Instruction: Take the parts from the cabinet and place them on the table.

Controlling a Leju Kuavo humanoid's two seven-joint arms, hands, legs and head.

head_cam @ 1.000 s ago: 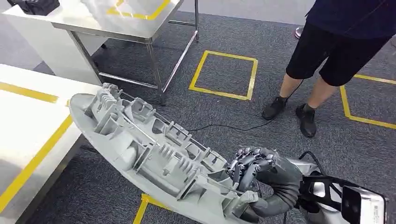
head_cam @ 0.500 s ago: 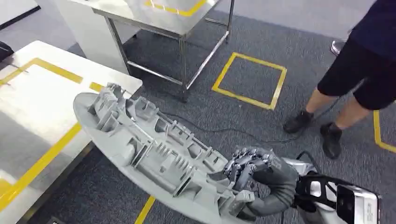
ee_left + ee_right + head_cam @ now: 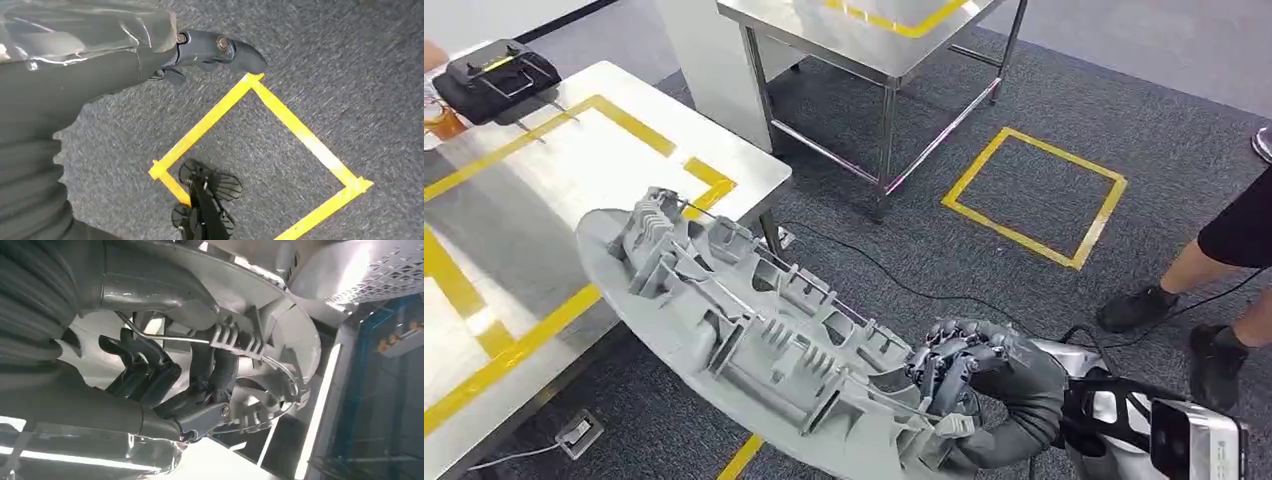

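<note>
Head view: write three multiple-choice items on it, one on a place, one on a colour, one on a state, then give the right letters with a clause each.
1. Where does the far end of the grey ribbed part lie?
A. over the corner of the steel table with yellow tape
B. inside the taped square on the carpet
C. on the black case

2. What colour is the tape that marks the square on the carpet?
A. red
B. yellow
C. white

3. What is the right hand doing?
A. hanging with nothing in it
B. pressing flat on the table
C. gripping the near end of the part

Answers: 1 A, the part's far tip overlaps the table's corner by its yellow lines. 2 B, the square's outline is plainly yellow against the grey carpet. 3 C, its dark fingers curl around the ribs at the near end.
</note>
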